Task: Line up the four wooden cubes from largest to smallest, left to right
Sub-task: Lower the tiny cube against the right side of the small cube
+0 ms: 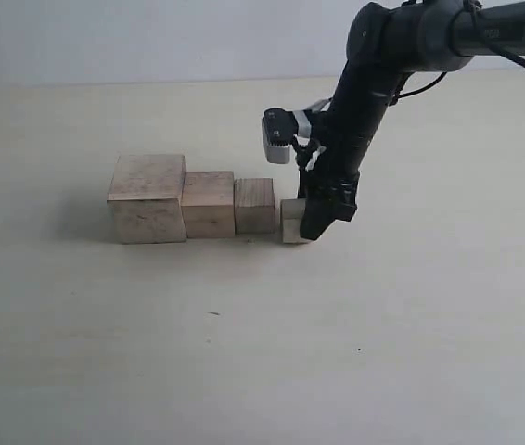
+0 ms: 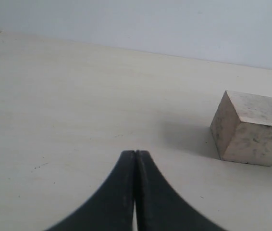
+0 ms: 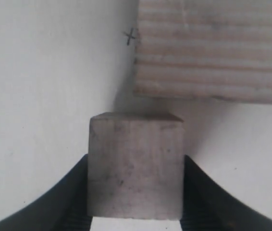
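The right gripper (image 1: 313,227) is pinching the smallest cube (image 1: 291,221) at the right end of a row of four wooden cubes.

Four cubes are standing in one row on the pale table (image 1: 244,352). The largest cube (image 1: 147,199) is sitting at the left, with the second cube (image 1: 209,204) against it and the third cube (image 1: 254,206) next. The smallest is sitting just beside the third, a narrow gap showing between them. The right fingers (image 3: 73,192) are clamping its two opposite sides, and the dark arm (image 1: 364,93) is covering its right side. One small pencilled cross (image 3: 130,36) is showing near the third cube's corner. The left gripper (image 2: 135,161), fingers pressed together, is facing the table with the largest cube ahead.
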`<state>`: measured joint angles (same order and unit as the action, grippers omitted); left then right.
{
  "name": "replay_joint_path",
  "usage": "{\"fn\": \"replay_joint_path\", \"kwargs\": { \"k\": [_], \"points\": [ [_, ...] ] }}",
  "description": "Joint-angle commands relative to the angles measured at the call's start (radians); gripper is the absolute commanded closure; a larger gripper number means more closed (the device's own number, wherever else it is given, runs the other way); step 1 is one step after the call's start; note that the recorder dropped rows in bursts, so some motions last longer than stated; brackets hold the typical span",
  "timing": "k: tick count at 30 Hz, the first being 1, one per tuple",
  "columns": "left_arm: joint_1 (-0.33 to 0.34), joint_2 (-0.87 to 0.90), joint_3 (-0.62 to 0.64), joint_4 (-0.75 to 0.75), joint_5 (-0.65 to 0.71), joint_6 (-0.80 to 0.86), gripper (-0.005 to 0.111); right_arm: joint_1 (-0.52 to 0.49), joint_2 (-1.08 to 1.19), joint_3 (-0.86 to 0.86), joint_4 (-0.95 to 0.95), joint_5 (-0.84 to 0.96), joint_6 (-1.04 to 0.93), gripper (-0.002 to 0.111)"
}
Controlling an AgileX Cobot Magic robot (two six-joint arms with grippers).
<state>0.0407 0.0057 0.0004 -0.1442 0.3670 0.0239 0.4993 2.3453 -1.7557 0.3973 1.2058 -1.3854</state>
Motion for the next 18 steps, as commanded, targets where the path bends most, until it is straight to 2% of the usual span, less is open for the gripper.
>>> {"fn": "replay_joint_path", "kwargs": {
  "k": [1,15,17,18],
  "points": [
    [-0.006,-0.006,0.0,0.004,-0.006,0.001,0.107,0.001,0.013,0.003,-0.014,-0.077,0.001,0.108],
    [-0.006,-0.006,0.0,0.004,-0.006,0.001,0.107,0.001,0.042,0.003,-0.014,-0.127,0.021,0.108],
    [-0.006,-0.006,0.0,0.004,-0.006,0.001,0.107,0.001,0.042,0.003,-0.016,-0.109,0.025,0.103],
    [-0.006,-0.006,0.0,0.004,-0.006,0.001,0.107,0.001,0.042,0.003,-0.021,-0.1,0.025,0.096]
  ]
}}
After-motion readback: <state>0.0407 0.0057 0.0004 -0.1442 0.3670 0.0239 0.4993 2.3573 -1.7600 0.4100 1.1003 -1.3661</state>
